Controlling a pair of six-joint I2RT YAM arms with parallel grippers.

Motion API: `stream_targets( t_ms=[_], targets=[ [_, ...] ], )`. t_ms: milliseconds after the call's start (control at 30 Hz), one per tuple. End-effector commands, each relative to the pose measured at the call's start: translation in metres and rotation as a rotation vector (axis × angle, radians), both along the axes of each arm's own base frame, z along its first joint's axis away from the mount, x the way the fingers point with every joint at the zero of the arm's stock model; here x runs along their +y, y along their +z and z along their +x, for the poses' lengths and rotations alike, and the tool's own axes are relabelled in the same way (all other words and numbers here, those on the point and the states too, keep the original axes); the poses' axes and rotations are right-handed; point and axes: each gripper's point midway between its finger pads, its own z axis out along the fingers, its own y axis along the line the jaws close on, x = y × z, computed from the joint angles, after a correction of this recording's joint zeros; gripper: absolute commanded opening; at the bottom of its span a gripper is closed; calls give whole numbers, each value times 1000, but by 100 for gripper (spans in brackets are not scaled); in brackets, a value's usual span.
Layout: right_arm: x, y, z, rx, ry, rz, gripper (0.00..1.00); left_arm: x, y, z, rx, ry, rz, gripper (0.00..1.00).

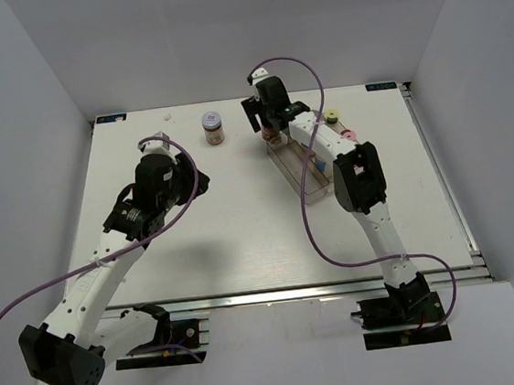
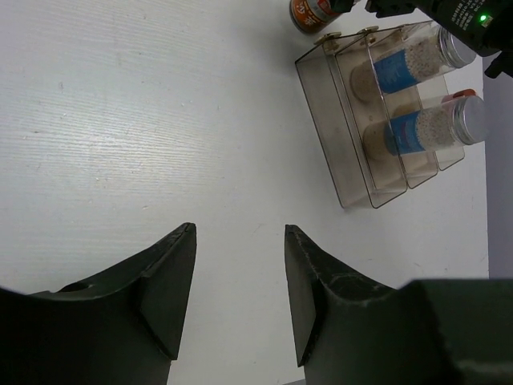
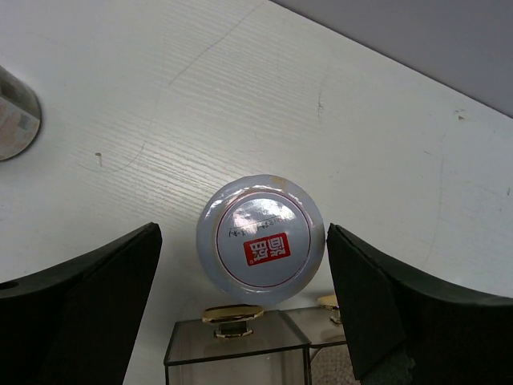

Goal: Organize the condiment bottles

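A short brown jar with a greyish-pink lid stands on the table just past the end of the clear tray. My right gripper is open with a finger on either side of the lid, above it. That jar also shows in the top view and the left wrist view. A second brown jar stands alone to the left. Two silver-capped white-blue bottles lie in the tray. My left gripper is open and empty over bare table.
A yellow-green cap and a pink cap stand in the tray's right-hand compartment. Gold knobs sit on the tray's end. Walls close in the table on three sides. The right arm stretches over the tray.
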Motion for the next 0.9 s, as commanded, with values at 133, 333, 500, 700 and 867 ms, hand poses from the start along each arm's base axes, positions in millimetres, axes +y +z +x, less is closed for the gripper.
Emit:
stream_targets(
  t_ms=[133, 333, 500, 700, 867],
  targets=[
    [-1, 17, 23, -97, -65, 34, 89, 3, -1, -8, 7, 16, -22, 58],
    [-2, 6, 25, -76, -67, 48, 79, 3, -1, -7, 14, 15, -13, 58],
    [-1, 3, 23, -51, -48, 60, 57, 2, -1, -4, 13, 18, -12, 58],
    [2, 18, 22, -48, 19, 96, 24, -3, -3, 0, 12, 7, -21, 58],
    [13, 55, 18, -67, 141, 187, 1, -7, -3, 6, 7, -9, -18, 58]
  ],
)
